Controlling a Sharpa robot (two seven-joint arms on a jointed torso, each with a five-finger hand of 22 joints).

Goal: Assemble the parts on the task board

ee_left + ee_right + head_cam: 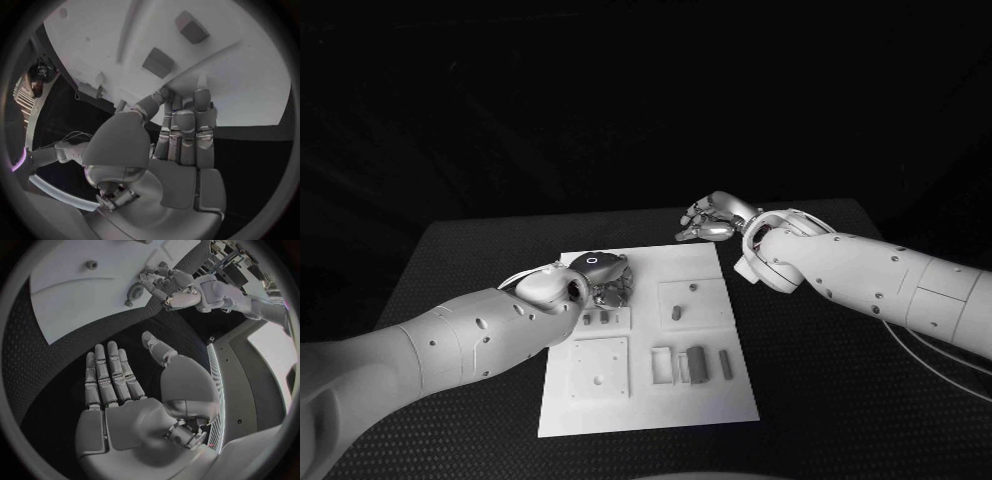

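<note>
The white task board (711,400) lies in the middle of the black table. My left hand (597,280) hovers over the board's far left part, fingers stretched together with their tips down at the board (250,85); I see nothing held in it. Two block parts (157,62) (190,26) stand beyond its fingertips. A round part (134,290) sits on the board just by the left hand (181,287). My right hand (715,218) hangs over the bare table past the board's far right corner, its fingers (109,375) straight, apart and holding nothing.
On the board's near half lie a square plate (600,367), upright slabs (692,362) and a bar (727,362). A short peg (676,313) stands mid-board, and small pieces (596,318) lie near my left wrist. Black matting (848,400) surrounds the board.
</note>
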